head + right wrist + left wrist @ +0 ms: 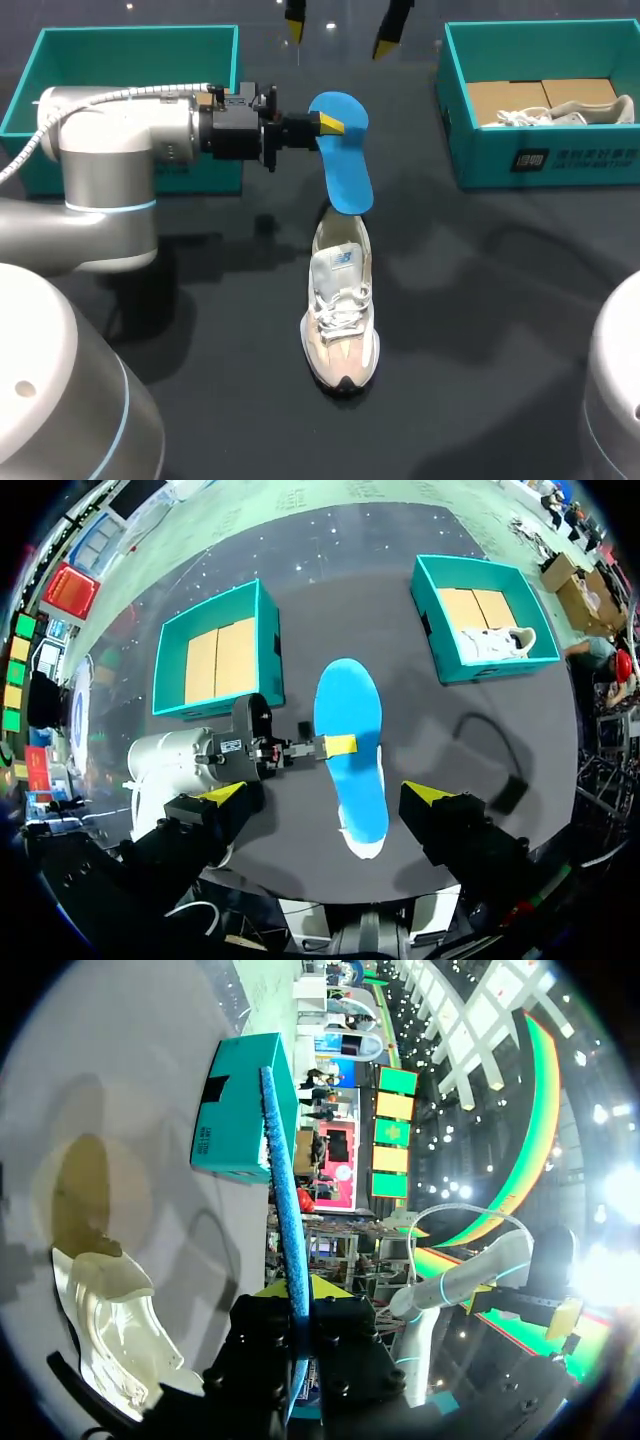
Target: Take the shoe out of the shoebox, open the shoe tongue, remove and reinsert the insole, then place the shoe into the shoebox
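- Left jaws: closed on the blue insole, pinching its two flat faces near the upper end, centre-top of the head view; in the left wrist view, insole edge-on between the yellow tips.
- Gripped by one end, probably to leave the long lower part free for feeding into the shoe.
- Lower end of the insole hanging right at the heel opening of the shoe; touching it or just clear, impossible to tell.
- Shoe in the middle of the frame, upright on its sole on the dark counter, heel toward the insole, toe toward the bottom edge; seemingly lined up to take the insole lengthwise.
- Right jaws: wide open and empty, high over the scene, with only their yellow fingertips showing at the top edge; looking straight down on insole and shoe, likely parked clear of the left arm.
- Teal shoebox at upper right, well apart from the shoe, holding a second pale shoe and cardboard; another teal box at upper left, behind the left arm.
- By the look of it: insole out, seating it and boxing the shoe not yet done.
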`<state>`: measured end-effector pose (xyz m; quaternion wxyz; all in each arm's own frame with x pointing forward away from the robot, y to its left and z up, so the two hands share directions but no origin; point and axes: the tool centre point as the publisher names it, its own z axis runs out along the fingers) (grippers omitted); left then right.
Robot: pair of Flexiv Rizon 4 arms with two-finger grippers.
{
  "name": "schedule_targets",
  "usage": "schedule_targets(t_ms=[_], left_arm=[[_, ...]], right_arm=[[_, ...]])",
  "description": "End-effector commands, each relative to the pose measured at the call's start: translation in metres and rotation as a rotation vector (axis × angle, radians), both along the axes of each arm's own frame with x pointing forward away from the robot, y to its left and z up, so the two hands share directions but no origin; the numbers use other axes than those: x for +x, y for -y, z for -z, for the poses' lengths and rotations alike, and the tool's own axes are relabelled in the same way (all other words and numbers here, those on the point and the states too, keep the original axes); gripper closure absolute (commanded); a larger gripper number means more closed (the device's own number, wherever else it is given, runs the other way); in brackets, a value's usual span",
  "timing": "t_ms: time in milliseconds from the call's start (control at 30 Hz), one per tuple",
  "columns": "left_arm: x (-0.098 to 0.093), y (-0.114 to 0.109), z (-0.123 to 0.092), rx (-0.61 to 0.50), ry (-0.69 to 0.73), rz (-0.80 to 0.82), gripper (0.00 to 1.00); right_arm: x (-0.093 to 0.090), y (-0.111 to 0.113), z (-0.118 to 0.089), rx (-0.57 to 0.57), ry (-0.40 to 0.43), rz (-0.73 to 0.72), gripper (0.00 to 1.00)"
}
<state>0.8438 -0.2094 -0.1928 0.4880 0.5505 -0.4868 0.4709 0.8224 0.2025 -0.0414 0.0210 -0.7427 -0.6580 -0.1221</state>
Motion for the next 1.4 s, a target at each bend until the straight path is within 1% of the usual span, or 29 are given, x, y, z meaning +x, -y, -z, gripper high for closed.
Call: schedule_targets(t_ms=[33, 167, 300, 400, 467, 700, 867, 1167, 1400], left_arm=[[0.000, 0.000, 0.000, 0.001, 0.000, 0.000, 1.00], [0.000, 0.000, 0.000, 0.001, 0.000, 0.000, 1.00], [0.000, 0.000, 0.000, 0.001, 0.000, 0.000, 1.00], [0.000, 0.000, 0.000, 0.001, 0.000, 0.000, 1.00], [0.000, 0.000, 0.000, 0.001, 0.000, 0.000, 1.00], [0.000, 0.000, 0.000, 0.001, 0.000, 0.000, 1.00], [0.000, 0.000, 0.000, 0.001, 0.000, 0.000, 1.00], [0.000, 0.000, 0.000, 0.001, 0.000, 0.000, 1.00], [0.000, 0.000, 0.000, 0.001, 0.000, 0.000, 1.00]], right_arm=[[0.002, 0.018, 0.006, 0.309, 0.009, -0.028, 0.00], [0.003, 0.026, 0.010, 0.422, -0.008, -0.032, 0.00], [0.005, 0.036, 0.016, 0.566, -0.011, -0.046, 0.00], [0.005, 0.041, 0.023, 0.652, -0.014, -0.050, 0.00], [0.006, 0.044, 0.027, 0.689, -0.017, -0.047, 0.00], [0.004, 0.054, 0.037, 0.801, -0.006, -0.048, 0.00], [0.001, 0.066, 0.047, 0.904, 0.011, -0.034, 0.00], [0.001, 0.075, 0.058, 1.023, 0.026, -0.022, 0.00], [0.003, 0.078, 0.067, 1.072, 0.023, -0.016, 0.00]])
